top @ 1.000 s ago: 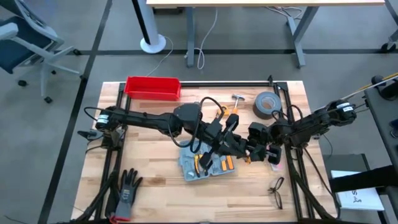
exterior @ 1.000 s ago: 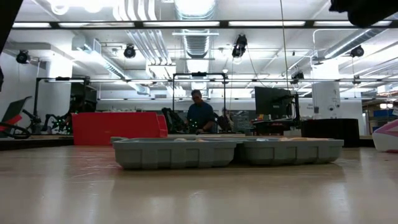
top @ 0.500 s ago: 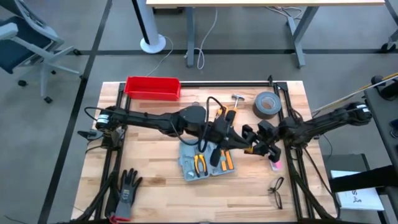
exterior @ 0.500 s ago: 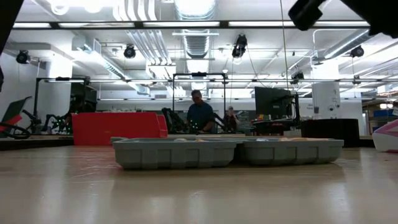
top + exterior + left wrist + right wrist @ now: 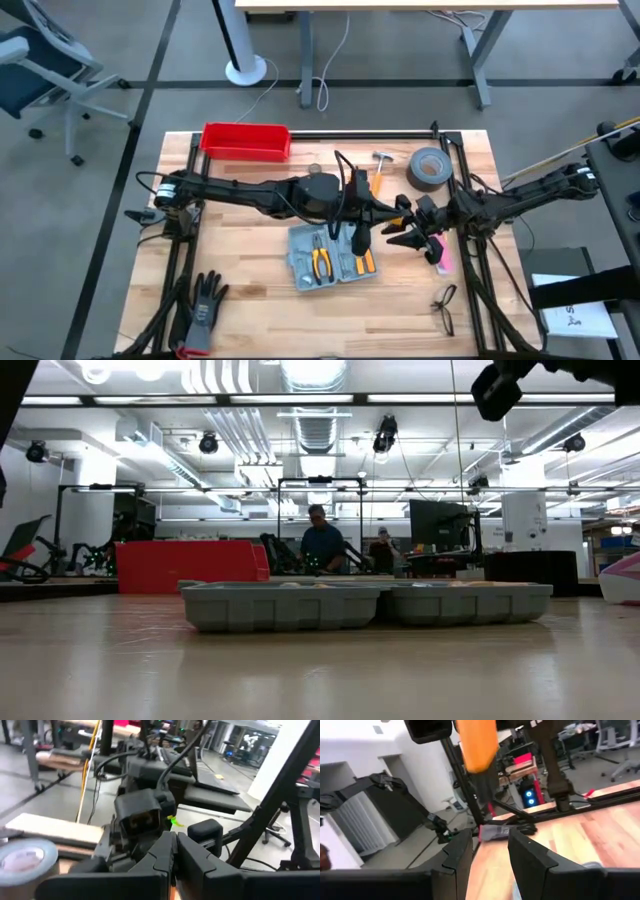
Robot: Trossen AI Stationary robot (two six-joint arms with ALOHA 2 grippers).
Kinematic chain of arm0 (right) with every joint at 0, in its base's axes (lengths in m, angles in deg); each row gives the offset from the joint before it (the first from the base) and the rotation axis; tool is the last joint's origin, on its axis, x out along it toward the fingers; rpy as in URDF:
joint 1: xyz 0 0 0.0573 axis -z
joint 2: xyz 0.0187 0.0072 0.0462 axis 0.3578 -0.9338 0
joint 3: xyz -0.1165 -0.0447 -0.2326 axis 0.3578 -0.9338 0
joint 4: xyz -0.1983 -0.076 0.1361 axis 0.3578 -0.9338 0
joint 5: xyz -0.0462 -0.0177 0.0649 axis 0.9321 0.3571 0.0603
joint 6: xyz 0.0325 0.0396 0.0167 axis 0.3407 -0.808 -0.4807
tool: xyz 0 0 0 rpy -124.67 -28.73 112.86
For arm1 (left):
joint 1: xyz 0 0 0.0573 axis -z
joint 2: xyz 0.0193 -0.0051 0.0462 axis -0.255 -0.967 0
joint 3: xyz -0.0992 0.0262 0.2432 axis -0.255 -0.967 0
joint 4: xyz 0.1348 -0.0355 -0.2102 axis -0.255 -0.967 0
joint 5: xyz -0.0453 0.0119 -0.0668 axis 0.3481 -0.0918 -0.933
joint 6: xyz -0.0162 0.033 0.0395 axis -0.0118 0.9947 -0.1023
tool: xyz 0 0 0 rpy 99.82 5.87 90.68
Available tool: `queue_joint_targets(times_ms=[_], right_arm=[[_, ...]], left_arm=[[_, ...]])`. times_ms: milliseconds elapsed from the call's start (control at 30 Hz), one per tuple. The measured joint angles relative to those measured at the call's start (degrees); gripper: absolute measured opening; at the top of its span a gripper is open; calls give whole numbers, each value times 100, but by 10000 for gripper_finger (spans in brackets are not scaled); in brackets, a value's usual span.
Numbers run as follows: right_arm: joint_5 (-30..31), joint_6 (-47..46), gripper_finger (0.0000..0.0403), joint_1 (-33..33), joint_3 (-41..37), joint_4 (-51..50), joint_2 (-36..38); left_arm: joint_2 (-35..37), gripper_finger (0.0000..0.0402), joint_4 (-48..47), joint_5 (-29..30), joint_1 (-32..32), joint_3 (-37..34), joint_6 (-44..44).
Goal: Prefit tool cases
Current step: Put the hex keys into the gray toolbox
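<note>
The grey-blue tool case (image 5: 332,260) lies open and flat on the table, with yellow-handled pliers in its slots. In the low view both its halves (image 5: 368,603) rest on their bottoms. My left gripper (image 5: 392,210) hangs above the table just beyond the case's far right corner and points about level toward the right edge. Its fingers (image 5: 172,851) are shut, with an orange tool held between them. My right gripper (image 5: 398,232) faces it from the right, also raised. It is open (image 5: 490,852), with nothing in the gap.
A red bin (image 5: 246,141) stands at the far left. A small hammer (image 5: 382,158) and a roll of grey tape (image 5: 430,168) lie at the far right. A glove (image 5: 203,310) is near left, glasses (image 5: 444,308) near right. A blurred orange thing (image 5: 476,745) shows close to the right wrist camera.
My left gripper has swung up from slanting down to about level, and has drifted toward the far side. My right arm has shifted a little toward the far side, and its gripper has tipped up to about level. The case has not moved.
</note>
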Motion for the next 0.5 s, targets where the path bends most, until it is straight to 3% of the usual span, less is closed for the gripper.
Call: queue_joint_targets(times_ms=[500], right_arm=[[247,268,134,2,4,-86,233]], left_arm=[[-2,9,-417,349,0,0,-500]])
